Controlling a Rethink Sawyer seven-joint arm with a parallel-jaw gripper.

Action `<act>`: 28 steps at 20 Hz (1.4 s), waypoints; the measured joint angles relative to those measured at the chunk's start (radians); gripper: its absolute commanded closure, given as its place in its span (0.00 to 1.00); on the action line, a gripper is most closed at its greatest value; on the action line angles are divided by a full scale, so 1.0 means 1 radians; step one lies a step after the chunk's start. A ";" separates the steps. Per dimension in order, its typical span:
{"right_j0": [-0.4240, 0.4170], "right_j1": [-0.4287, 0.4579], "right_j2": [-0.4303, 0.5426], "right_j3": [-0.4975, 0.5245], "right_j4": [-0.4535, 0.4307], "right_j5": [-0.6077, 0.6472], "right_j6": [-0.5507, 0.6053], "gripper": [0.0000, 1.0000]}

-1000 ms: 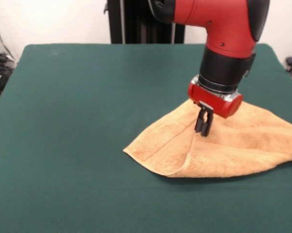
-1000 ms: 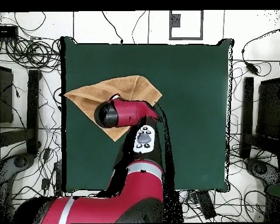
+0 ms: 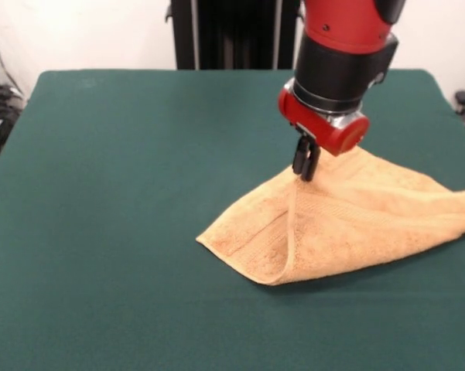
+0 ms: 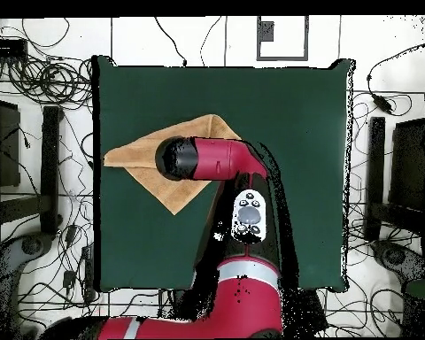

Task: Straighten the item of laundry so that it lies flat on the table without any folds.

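The orange-tan towel (image 3: 348,224) lies on the right half of the dark green table (image 3: 124,193), folded over itself with a raised crease running up to my gripper. My gripper (image 3: 304,168) is shut on the towel's upper layer at its far edge and holds it slightly lifted. The towel's near corner points to the front left. In the overhead view the towel (image 4: 132,156) sits near the table's (image 4: 296,159) left edge, partly hidden by my arm (image 4: 207,159), which also hides the gripper. No white label shows.
The robot's black pedestal (image 3: 232,35) stands behind the table's far edge. Cables and black stands (image 4: 39,168) surround the table on the floor. The towel's right end reaches the picture's right edge in the front view.
My gripper has moved up and toward the far left in the front view, pulling the towel's pinched layer with it. The crease is now taller and the towel's right part has shifted.
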 measured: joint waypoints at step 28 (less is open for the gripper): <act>0.021 0.316 -0.015 -0.661 0.267 0.645 0.097 1.00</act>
